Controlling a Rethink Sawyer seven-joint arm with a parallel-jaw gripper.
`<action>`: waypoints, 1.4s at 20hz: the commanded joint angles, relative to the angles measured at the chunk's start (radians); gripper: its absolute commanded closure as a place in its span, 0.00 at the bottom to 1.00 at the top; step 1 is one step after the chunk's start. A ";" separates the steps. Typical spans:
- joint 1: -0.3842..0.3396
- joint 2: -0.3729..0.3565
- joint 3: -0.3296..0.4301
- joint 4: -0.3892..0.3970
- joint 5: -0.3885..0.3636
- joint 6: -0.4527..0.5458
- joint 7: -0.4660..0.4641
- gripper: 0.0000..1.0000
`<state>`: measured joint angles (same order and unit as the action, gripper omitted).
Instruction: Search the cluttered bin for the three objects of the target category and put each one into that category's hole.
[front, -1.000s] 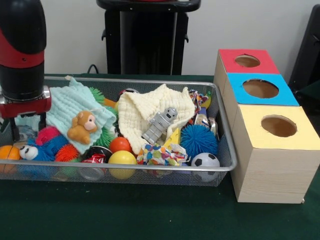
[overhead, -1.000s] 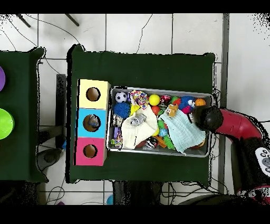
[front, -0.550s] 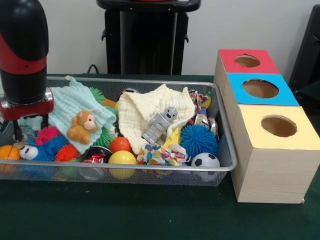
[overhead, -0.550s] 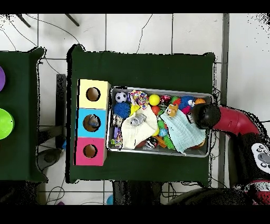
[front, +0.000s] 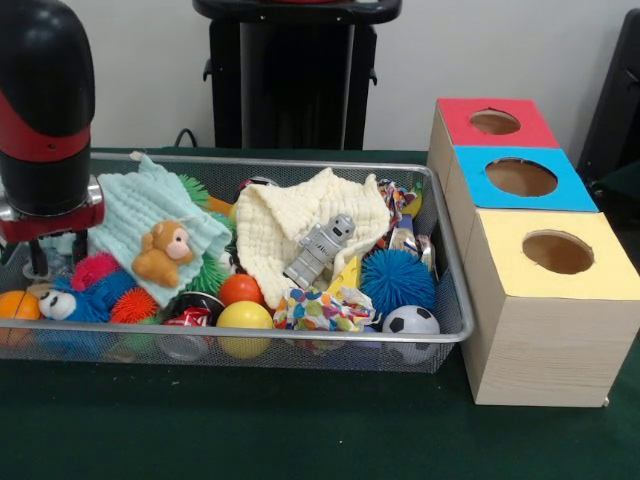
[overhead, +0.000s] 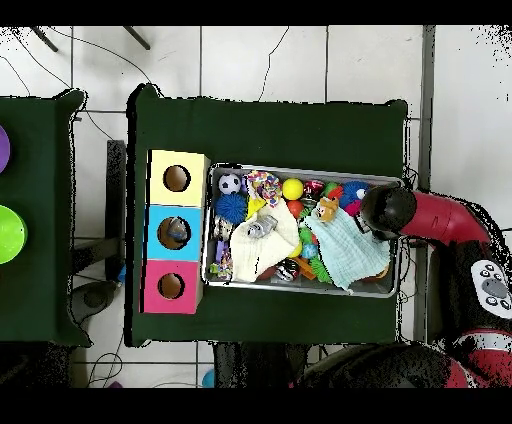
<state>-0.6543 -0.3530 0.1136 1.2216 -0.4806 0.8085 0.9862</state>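
A wire bin (front: 300, 338) holds mixed toys. Among them are a brown monkey (front: 165, 253) on a mint cloth (front: 140, 205), a grey robot figure (front: 320, 250) on a pale yellow cloth (front: 290, 220), a blue spiky ball (front: 397, 281), a soccer ball (front: 411, 324), a yellow ball (front: 244, 320) and an orange ball (front: 240, 289). My gripper (front: 58, 260) hangs open over the bin's left end, above a blue plush (front: 85, 298), with nothing held. In the overhead view the arm's head (overhead: 388, 210) covers the bin's (overhead: 290, 292) right end.
Three boxes with round holes stand right of the bin: red (front: 497, 122), blue (front: 520, 177), yellow (front: 557, 252). In the overhead view they line up left of the bin, yellow (overhead: 177, 160) at the top. A black stand (front: 295, 75) rises behind the bin.
The arm has shifted a little toward the bin's front side, upward in the overhead view. The gripper stays open and the toys have not moved.
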 joint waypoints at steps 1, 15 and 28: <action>0.011 0.052 -0.001 -0.032 -0.053 0.167 -0.077 1.00; 0.012 0.043 0.002 -0.034 -0.056 0.139 -0.066 1.00; 0.031 0.021 -0.011 -0.026 -0.097 0.093 -0.077 0.00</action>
<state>-0.6432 -0.3432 0.0970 1.1889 -0.4962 0.8715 0.9860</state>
